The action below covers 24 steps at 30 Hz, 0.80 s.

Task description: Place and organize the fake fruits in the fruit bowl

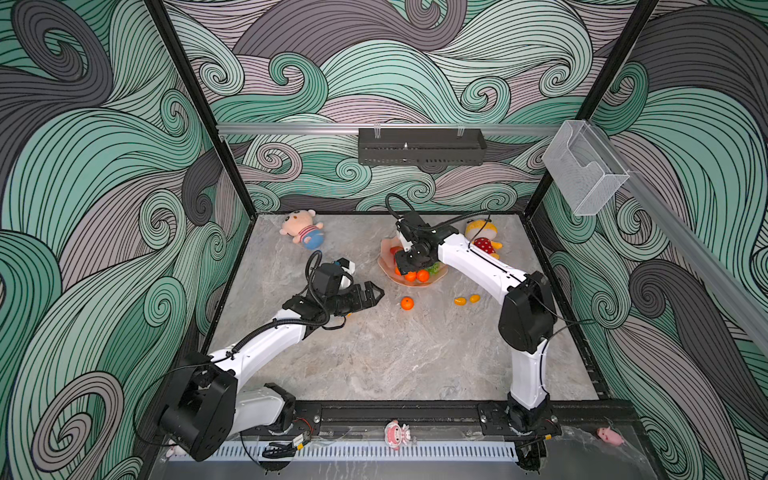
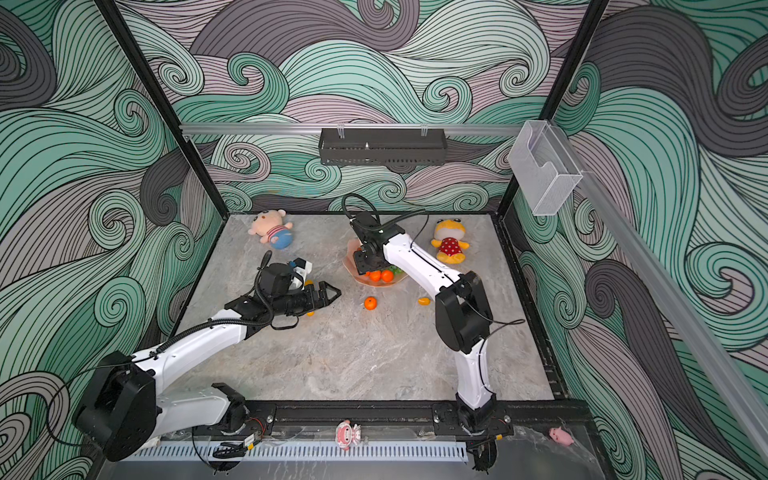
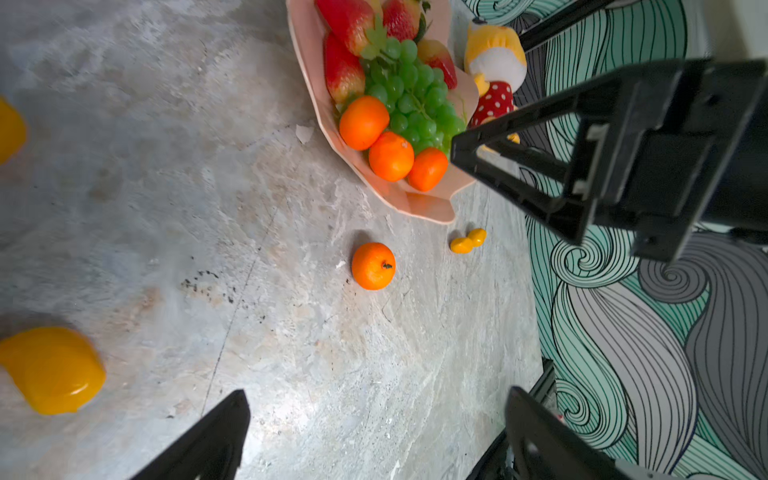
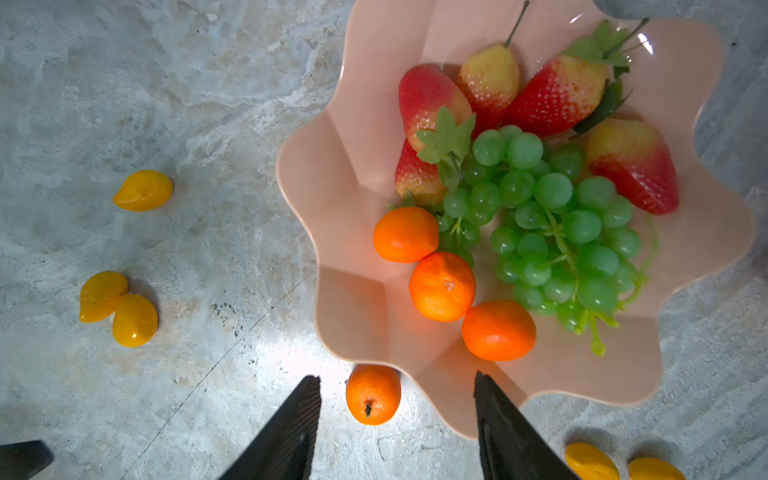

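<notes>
The fruit bowl [image 4: 345, 174] holds five strawberries [image 4: 557, 95], three tangerines [image 4: 441, 286], one grape bunch [image 4: 552, 224]. One loose tangerine [image 4: 372, 395] and five kumquats [image 4: 143, 190] lie on the counter [image 4: 187, 104]. My left end effector [image 3: 374, 415] and right end effector [image 4: 397, 376] gape empty.

Loose tangerine [image 1: 407, 304] sits on open tabletop [image 1: 374, 353]; right claw [image 4: 397, 377] overhangs fruit bowl [image 4: 353, 174].

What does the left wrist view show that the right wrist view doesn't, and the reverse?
Left wrist only: the yellow plush toy beyond the bowl, the patterned wall, and the right hand seen from outside. Right wrist only: the pale yellow strawberry with its stem, and most of the bowl's rim. Both: grapes, red strawberries and three tangerines in the bowl, one loose tangerine and four small yellow fruits on the table.
</notes>
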Motion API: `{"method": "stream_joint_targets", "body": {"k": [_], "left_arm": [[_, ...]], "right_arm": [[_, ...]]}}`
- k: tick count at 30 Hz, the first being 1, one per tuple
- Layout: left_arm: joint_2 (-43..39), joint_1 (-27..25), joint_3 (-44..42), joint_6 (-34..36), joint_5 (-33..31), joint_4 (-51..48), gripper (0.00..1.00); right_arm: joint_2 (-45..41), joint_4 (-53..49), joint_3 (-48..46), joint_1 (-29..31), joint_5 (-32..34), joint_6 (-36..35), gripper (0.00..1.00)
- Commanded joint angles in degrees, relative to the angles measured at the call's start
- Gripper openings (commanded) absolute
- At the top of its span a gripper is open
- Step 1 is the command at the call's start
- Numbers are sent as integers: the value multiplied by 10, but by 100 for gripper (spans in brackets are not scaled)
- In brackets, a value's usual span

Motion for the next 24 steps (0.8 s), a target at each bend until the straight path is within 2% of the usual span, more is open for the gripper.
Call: {"method": "stream_joint_targets", "body": {"k": [1, 13, 19, 24], "left_arm": [[-8, -30, -5, 4, -28, -12, 99], [-23, -66, -33, -20, -47, 2, 99], [-32, -65, -52, -44, -53, 9, 99], [-28, -60, -48, -44, -53, 10, 99]], "right_arm": [[-42, 12, -41, 8, 5, 20, 59], [-166, 47, -209, 59, -6, 85, 56], [-163, 58, -240, 89, -4, 108, 56], [-129, 56, -232, 91, 29, 113, 57]]}}
